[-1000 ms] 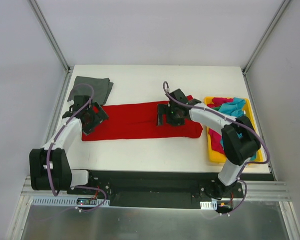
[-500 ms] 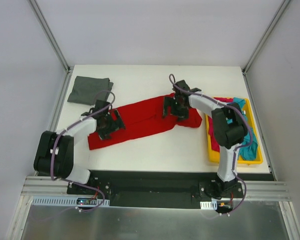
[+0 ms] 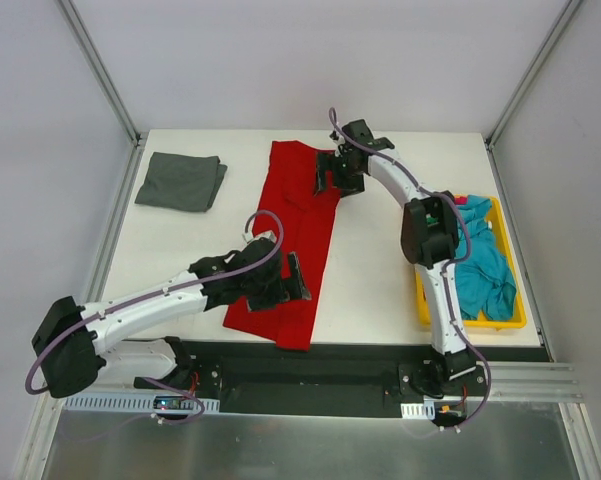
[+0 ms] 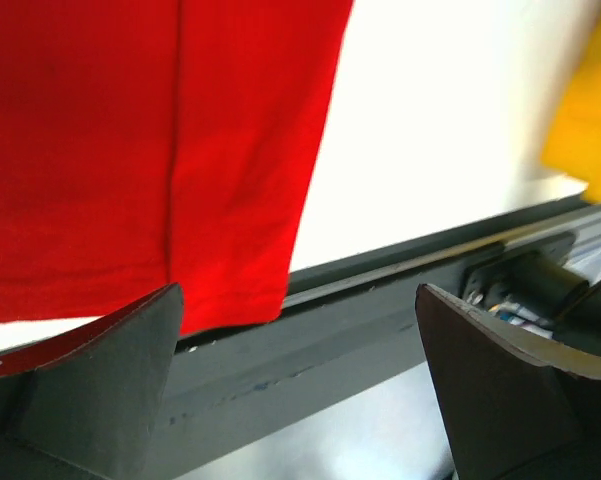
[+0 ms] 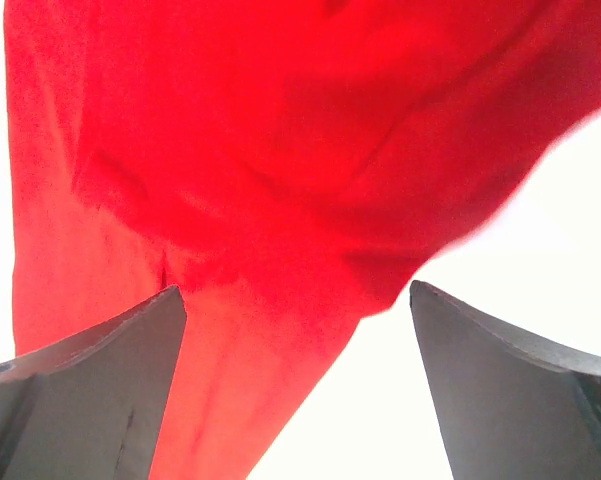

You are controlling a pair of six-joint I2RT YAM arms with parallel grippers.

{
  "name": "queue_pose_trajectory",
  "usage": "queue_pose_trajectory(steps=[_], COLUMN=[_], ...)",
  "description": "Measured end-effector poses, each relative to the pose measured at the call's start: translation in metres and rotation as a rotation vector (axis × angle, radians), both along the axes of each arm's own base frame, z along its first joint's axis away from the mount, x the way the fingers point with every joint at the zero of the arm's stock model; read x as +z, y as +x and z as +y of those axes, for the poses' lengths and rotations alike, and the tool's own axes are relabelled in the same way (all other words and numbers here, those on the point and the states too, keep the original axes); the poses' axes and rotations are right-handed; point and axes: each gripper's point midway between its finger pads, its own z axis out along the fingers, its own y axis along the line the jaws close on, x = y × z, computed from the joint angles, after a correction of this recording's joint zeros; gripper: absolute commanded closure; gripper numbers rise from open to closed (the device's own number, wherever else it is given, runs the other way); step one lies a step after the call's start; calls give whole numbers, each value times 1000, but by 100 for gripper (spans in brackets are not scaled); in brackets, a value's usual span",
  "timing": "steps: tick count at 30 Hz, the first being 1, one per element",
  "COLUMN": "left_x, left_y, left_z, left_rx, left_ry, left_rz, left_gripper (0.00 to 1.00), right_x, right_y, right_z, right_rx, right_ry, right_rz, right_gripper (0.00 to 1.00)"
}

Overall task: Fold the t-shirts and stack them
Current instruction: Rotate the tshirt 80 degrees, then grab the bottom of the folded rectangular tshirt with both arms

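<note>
The bright red t-shirt lies as a long strip from the table's far edge to its near edge, its near hem hanging over the front. My left gripper is over its near end, jaws open and empty; the left wrist view shows the red hem just beyond the open gripper. My right gripper is at the shirt's far end, open; rumpled red cloth lies under the open gripper. A folded dark grey t-shirt lies at the far left.
A yellow tray at the right edge holds a turquoise shirt and a bit of pinkish-red cloth. The tray's corner shows in the left wrist view. The black front rail runs just past the red hem.
The red shirt has swung from lying crosswise to lying far-to-near. My left gripper moved to the near edge, my right gripper to the far edge.
</note>
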Motion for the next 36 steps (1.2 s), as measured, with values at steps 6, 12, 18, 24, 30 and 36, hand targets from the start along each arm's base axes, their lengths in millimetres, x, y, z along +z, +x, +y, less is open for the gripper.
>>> queue_pose_trajectory(steps=[6,12,18,24,30,36], left_x=[32,22,-18,-50,-71,-73], left_y=[25,44,41,19,0,2], left_z=[14,74,143,147,151,148], left_rx=[88,273,466,437,430,435], left_ry=[10,62,133,161,185,176], left_rz=[-159,-199,-131,-3,80,89], left_gripper=[1,1,1,21,30,41], right_x=[56,91,48,11,6,-6], right_y=[-38,-132,-258,-350,-411,-424], right_z=[-4,9,27,40,61,65], right_rx=[37,141,390,686,943,1028], right_ry=[-32,-100,-117,-170,-170,-215], right_rz=[-52,-153,-174,-211,-292,-311], right_gripper=[4,4,4,4,14,26])
